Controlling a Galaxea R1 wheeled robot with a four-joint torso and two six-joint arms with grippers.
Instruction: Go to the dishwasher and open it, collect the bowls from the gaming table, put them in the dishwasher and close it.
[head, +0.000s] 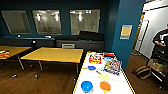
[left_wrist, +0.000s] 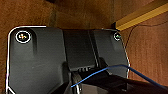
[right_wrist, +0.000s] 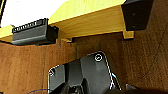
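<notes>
At the near end of the gaming table (head: 86, 77) — the glossy white desk with yellow sides — sit two of the bowls: blue bowl (head: 87, 86) toward the near-left corner, orange bowl (head: 105, 86) just beside it, apart, toward the near-right. A light green bowl (head: 104, 77) sits further in, behind the orange one, roughly mid-desk. A small blue item (head: 91, 67) lies beyond that, nearer the left edge; can't tell what it is. Toward the far end: a red-and-yellow box (head: 95, 59) by the left side, a colourful printed pack (head: 112, 66) along the right edge, more small items at the far edge, too blurred to name.

Left of the desk, two yellow-wood tables (head: 53, 54) on a dark wood floor (head: 50, 80). Dark blue wall behind with three framed panels (head: 46, 21), low dark cabinets under them. At the right side, a person (head: 161, 37) stands by a doorway; a striped bag (head: 143, 72) lies on the floor near them.

Left wrist view: the robot's dark plate over wood floor, a blue cable (left_wrist: 105, 71) across it, a yellow edge (left_wrist: 140, 16) of the desk at one corner. Right wrist view: the yellow side (right_wrist: 95, 22) of the desk with a black slot fitting (right_wrist: 32, 31) on it, floor below.

Jaws, left and right — cannot tell whether released or clenched.
</notes>
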